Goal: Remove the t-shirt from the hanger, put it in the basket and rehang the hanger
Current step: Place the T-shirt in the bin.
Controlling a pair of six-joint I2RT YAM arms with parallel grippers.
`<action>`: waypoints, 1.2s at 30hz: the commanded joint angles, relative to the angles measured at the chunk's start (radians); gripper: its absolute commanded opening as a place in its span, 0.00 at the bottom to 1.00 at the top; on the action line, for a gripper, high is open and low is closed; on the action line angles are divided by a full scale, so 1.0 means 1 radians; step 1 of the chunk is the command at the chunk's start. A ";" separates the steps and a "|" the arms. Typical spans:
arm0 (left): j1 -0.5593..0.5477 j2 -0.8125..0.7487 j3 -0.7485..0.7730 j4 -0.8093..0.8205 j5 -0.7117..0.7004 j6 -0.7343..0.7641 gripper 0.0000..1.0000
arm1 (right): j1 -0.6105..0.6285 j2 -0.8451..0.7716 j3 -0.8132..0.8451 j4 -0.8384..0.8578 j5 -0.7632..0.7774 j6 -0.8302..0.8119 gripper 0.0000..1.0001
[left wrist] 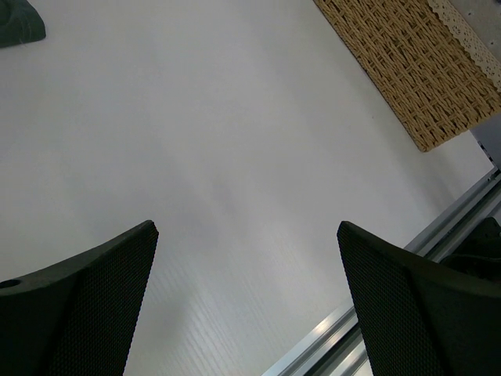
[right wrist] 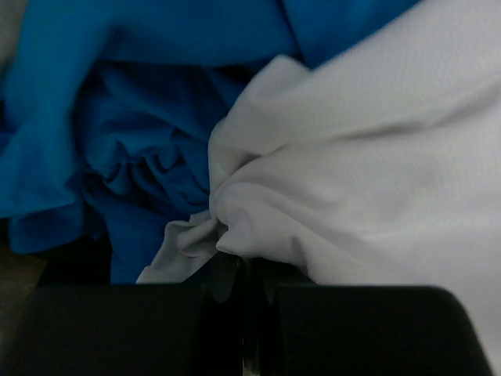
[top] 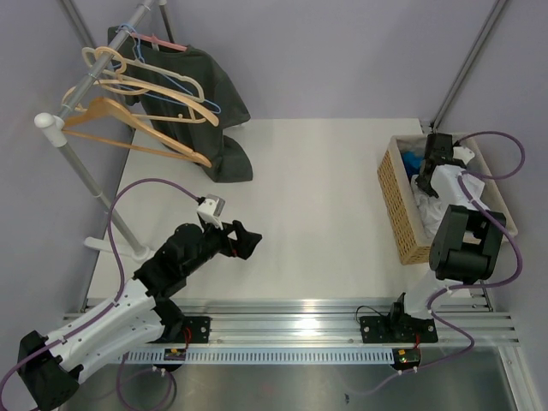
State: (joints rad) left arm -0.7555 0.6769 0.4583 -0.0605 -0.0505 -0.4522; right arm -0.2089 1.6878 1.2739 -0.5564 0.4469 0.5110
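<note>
Dark green-grey cotton t-shirt [top: 193, 94] was on the thin pink hanger [top: 163, 41], far across the table from the woven wicker basket [top: 396, 201], at the opposite far corner. Long axis ran from the hanger down and toward the basket side: collar end up at the grey metal rack rail [top: 94, 81], hem end down. Hem was bunched on the white table top [top: 308, 197]. Left wrist view caught only a dark corner of it [left wrist: 16, 19].

Bare wooden and cream hangers [top: 128, 128] hung on the same rail, on the side of the shirt away from the basket.

Left gripper [top: 244, 240] hovered over the table, well apart from the basket, nearer the shirt. Fingers [left wrist: 86, 305] were spread wide with nothing between them. Basket wall [left wrist: 407, 70] showed at the far edge of that view.

Right gripper [top: 435, 154] was down inside the basket. Its fingers were pressed nearly together, pinching a gathered fold of crumpled white cloth [right wrist: 376, 157], with folds converging at the tips [right wrist: 243, 274]. The cloth had no readable long axis. Crumpled blue cloth [right wrist: 117, 117] lay touching the white, toward the basket's far end [top: 411, 160].
</note>
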 commanded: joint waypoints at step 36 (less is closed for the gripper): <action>-0.005 0.013 0.040 0.045 0.006 0.010 0.99 | 0.242 -0.459 0.117 0.007 -0.518 0.146 0.99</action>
State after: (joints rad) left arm -0.7559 0.6903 0.4599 -0.0753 -0.0631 -0.4450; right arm -0.1383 1.2560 1.4353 -0.6434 -0.0738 0.6479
